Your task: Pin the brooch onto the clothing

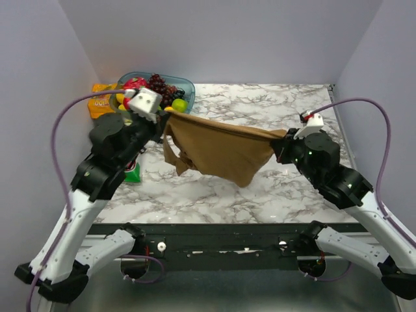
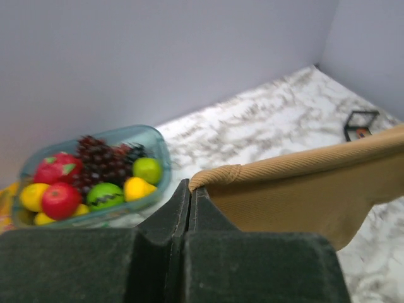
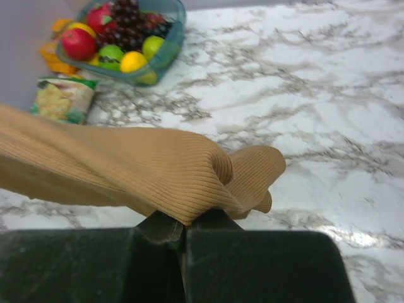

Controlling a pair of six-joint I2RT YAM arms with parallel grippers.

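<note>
The tan-brown tank top (image 1: 221, 149) hangs stretched in the air above the marble table between my two grippers. My left gripper (image 1: 162, 125) is shut on the top's hemmed edge; in the left wrist view the jaws (image 2: 189, 188) pinch the seam of the cloth (image 2: 303, 189). My right gripper (image 1: 279, 140) is shut on the opposite bunched edge; the right wrist view shows folds of cloth (image 3: 126, 167) over its jaws (image 3: 185, 222). I cannot make out the brooch. A small black square tray (image 2: 361, 124) with a reddish bit inside lies on the table beyond the top.
A clear bowl of fruit (image 1: 185, 83) stands at the back left, also in the left wrist view (image 2: 158, 142) and the right wrist view (image 3: 173, 44). A green-and-white chips bag (image 1: 133, 172) and an orange packet (image 1: 101, 104) lie at the left. Walls enclose three sides.
</note>
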